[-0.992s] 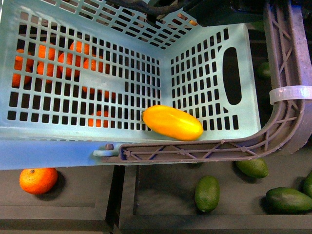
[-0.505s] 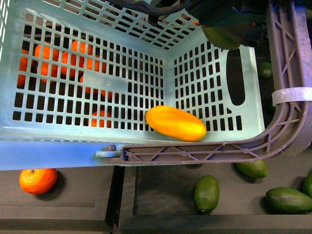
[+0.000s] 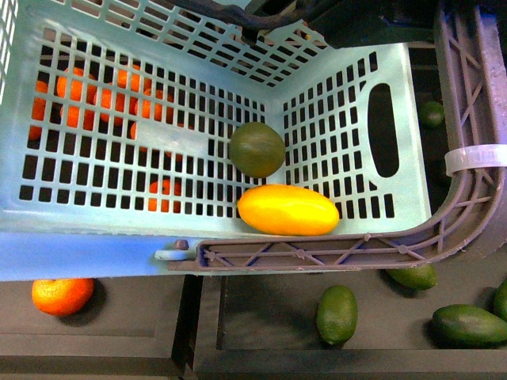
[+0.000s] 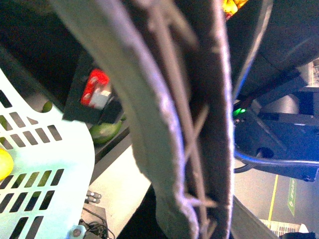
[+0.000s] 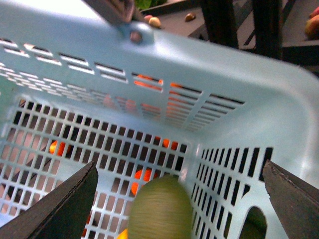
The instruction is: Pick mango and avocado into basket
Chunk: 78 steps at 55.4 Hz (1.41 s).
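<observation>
The light teal basket (image 3: 142, 237) fills the front view, its brown-grey handle (image 3: 467, 198) swung to the right. Inside it the yellow mango (image 3: 287, 210) lies against the near wall. The olive-green avocado (image 3: 257, 150) is just behind the mango, near the corner. My right gripper (image 5: 179, 199) is open above the basket (image 5: 164, 64), and the blurred avocado (image 5: 160, 209) shows below, between the dark fingers (image 5: 65, 204). The left wrist view is filled by the handle (image 4: 184, 124), on which my left gripper is shut; its fingers are hidden.
Oranges (image 3: 95, 99) show through the basket's slots, and one orange (image 3: 62, 294) lies in the dark tray in front of it. Loose avocados (image 3: 337, 314) lie in the tray (image 3: 261, 317) at the front right. A white zip tie (image 3: 475, 157) wraps the handle.
The avocado, held above the basket's far right corner half a second ago, has been let go and now sits inside beside the mango. The mango shifted slightly.
</observation>
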Tool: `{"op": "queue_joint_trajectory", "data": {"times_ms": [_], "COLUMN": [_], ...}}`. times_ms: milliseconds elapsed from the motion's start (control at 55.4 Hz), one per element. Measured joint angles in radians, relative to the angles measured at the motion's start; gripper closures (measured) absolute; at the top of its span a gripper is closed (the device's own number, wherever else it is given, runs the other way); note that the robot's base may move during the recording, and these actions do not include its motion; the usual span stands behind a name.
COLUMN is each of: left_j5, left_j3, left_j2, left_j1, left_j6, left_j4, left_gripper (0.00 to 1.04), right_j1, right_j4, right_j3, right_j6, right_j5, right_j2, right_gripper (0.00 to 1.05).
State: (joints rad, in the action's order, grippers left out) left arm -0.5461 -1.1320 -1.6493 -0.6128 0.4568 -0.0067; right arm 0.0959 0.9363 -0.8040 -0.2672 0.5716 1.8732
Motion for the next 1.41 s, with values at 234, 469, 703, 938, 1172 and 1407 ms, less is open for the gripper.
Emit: {"op": "queue_joint_trajectory", "data": {"times_ms": [234, 469, 703, 938, 1172, 1407], "left_j5": [0.002, 0.003, -0.002, 0.0, 0.003, 0.0], "left_j3": [0.0, 0.0, 0.0, 0.0, 0.0, 0.0], "left_j2": [0.0, 0.0, 0.0, 0.0, 0.0, 0.0], "left_j1": [0.0, 0.0, 0.0, 0.0, 0.002, 0.001], "left_j6": [0.001, -0.001, 0.0, -0.001, 0.0, 0.0], "left_j4": [0.0, 0.0, 0.0, 0.0, 0.0, 0.0], "left_gripper": [0.95, 0.95, 0.95, 0.95, 0.95, 0.95], "right_j1": [-0.102, -0.191, -0.204, -0.205, -0.103, -0.1], "right_j4": [-0.007, -0.215, -0.588, -0.621, -0.505, -0.539], "right_j3": [0.135, 0.35, 0.552, 0.589, 0.661, 0.718], "right_j6": [-0.011, -0.009, 0.028, 0.028, 0.214, 0.257], "right_j5": [-0.103, -0.121, -0.269, -0.312, -0.56, -0.568], "right_j2": [-0.243, -0.623, -1.126, -1.25, -1.297, -1.383], "right_gripper": [0.08, 0.08, 0.08, 0.08, 0.37, 0.75]}}
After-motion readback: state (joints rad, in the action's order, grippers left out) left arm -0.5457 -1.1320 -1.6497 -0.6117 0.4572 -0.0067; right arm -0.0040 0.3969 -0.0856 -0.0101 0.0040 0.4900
